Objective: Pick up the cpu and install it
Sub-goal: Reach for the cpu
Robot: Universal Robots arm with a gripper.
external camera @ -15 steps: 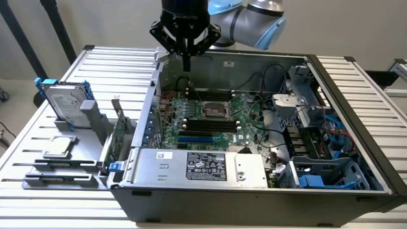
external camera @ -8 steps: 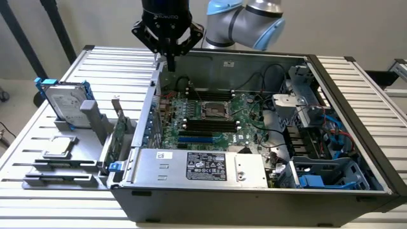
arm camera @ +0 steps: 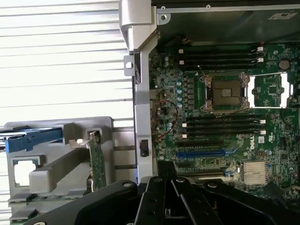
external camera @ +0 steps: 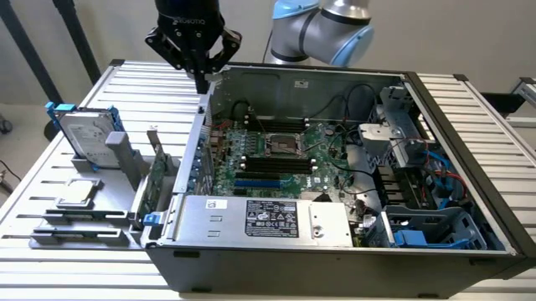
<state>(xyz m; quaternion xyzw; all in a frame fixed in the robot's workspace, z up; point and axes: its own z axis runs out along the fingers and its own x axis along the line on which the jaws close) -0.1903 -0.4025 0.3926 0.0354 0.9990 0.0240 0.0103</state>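
- Tool [external camera: 202, 85] closed, fingers pressed together and pointing down, nothing between them. It hangs over the left-side edge of the open computer case [external camera: 335, 273], where the case wall meets the desk [external camera: 125, 81].
- cpu [external camera: 77, 191] not yet picked up. It lies flat, silver top up, seated on a grey holder block [external camera: 84, 235] on the desk, outside the case.
- Key relation: from the tool, the cpu lies toward the exterior view's left and well nearer that camera, and lower down. The two are well apart, with nothing touching the chip.
- cpu is square, so no long axis to align with. Its edges run roughly parallel to the holder's edges.
- On the cpu's far side in the exterior view stands the hard drive [external camera: 84, 135], upright in its blue brackets, with an expansion card [external camera: 155, 175] on edge just beside the case wall. Judgement: both rise above the chip, and the card crowds a direct path.
- CPU socket [external camera: 283, 145] sits open on the motherboard [external camera: 322, 135], to the exterior view's right of the tool; no chip seen in it.
- Writing: white lettering on the tool body, apparently "ROBOTIQ", seen upright. Wrist view shows a white Dell logo on the motherboard. Power supply [external camera: 268, 219] carries a black label, text too fine to read.
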